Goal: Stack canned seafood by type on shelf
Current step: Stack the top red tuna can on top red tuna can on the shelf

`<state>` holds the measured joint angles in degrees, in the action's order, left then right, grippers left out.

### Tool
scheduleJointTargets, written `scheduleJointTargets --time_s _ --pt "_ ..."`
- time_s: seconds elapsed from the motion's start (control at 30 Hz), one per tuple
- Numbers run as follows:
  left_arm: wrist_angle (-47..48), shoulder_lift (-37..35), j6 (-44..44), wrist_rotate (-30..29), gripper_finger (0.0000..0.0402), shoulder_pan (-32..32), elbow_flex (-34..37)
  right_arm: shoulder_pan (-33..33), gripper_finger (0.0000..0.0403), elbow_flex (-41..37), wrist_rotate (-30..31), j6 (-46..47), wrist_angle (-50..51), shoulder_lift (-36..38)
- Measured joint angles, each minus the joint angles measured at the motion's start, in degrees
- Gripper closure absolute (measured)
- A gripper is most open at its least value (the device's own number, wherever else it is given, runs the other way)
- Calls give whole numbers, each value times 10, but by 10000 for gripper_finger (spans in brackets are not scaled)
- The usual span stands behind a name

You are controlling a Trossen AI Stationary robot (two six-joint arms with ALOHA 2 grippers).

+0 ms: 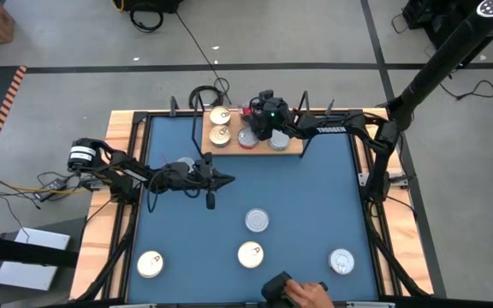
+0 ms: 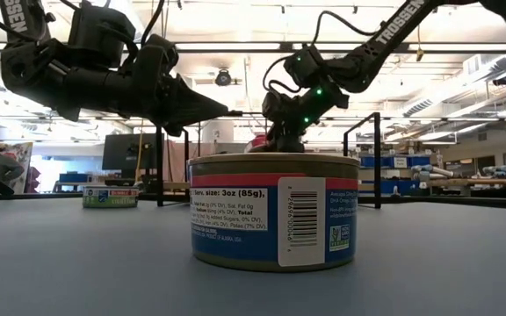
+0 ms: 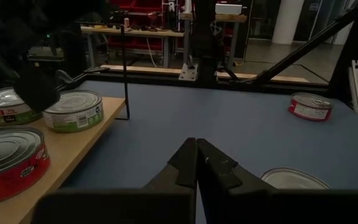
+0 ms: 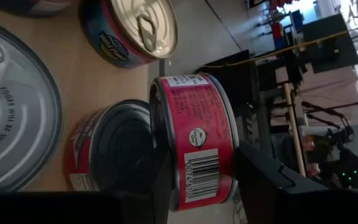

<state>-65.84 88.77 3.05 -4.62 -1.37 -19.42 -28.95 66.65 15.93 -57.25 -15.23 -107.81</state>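
Right wrist view shows our right hand (image 4: pixel 201 171) pinching a red-sided can (image 4: pixel 194 140) just above another red tin (image 4: pixel 107 149) on the shelf (image 1: pixel 289 151) at the counter's (image 1: pixel 315 197) far edge. Our left hand (image 3: pixel 196 163), fingers pressed together, hovers mid-counter. The near can (image 2: pixel 273 211) reads "3oz (85g)".

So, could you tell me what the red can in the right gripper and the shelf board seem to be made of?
The red can in the right gripper looks like metal with a printed paper or film label, given its barcode. The shelf board looks like pale unfinished wood, matte with faint grain.
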Motion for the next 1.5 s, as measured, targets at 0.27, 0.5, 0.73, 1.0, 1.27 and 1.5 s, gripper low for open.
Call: scheduleJointTargets --time_s 0.27,0.5,0.73,1.0,1.27,1.5 --pt "6 0 0 0 390 0 0 -4 243 1 -5 0 1 -4" --pt "9 0 0 0 390 0 0 -3 192 0 -6 -1 35 -5" --pt "10 0 0 0 390 0 0 -3 154 1 12 7 56 -4" --pt "10 0 1 1 390 0 0 -3 141 1 27 9 61 -4" --pt "10 0 2 1 390 0 0 -3 142 1 37 6 69 1" --pt "10 0 2 2 390 0 0 -3 144 19 31 16 92 1"
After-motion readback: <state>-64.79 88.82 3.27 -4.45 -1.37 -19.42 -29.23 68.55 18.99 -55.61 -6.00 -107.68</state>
